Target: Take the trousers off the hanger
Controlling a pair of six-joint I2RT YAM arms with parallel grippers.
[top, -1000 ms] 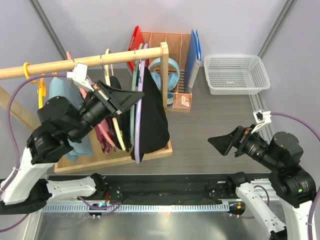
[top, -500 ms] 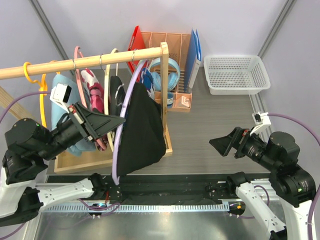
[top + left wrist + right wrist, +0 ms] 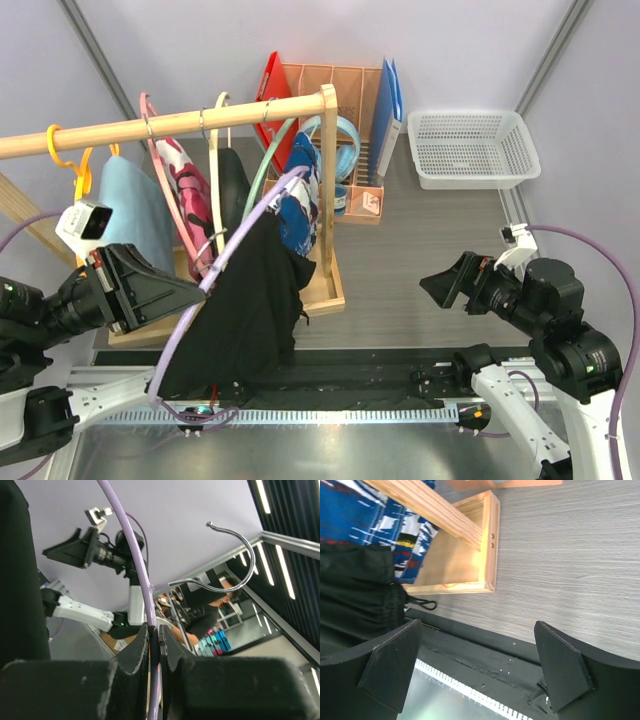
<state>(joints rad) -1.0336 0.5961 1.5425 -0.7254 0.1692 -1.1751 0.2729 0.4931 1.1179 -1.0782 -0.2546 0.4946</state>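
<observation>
My left gripper (image 3: 198, 291) is shut on the rod of a lilac hanger (image 3: 240, 228). The hanger is off the wooden rail (image 3: 150, 125) and leans toward the near left. The black trousers (image 3: 245, 320) hang folded over it. In the left wrist view my jaws (image 3: 154, 630) pinch the lilac rod (image 3: 132, 545), with its metal hook (image 3: 227, 577) free in the air and black cloth (image 3: 20, 580) at the left. The dark blue printed trousers (image 3: 300, 200) stay on a green hanger on the rail. My right gripper (image 3: 432, 284) is open and empty over the table; its view (image 3: 476, 625) shows both pairs (image 3: 365, 515).
A pink floral garment (image 3: 185, 190), a light-blue cloth (image 3: 125, 200) and a yellow hanger (image 3: 75, 170) hang on the rail. The rack's wooden base (image 3: 325, 290) is below. A file organiser (image 3: 340, 90), blue headphones (image 3: 345, 135) and a white basket (image 3: 470, 145) stand at the back.
My left arm has pulled back toward the near left, taking the lilac hanger and black trousers off the rail. The right arm has barely moved.
</observation>
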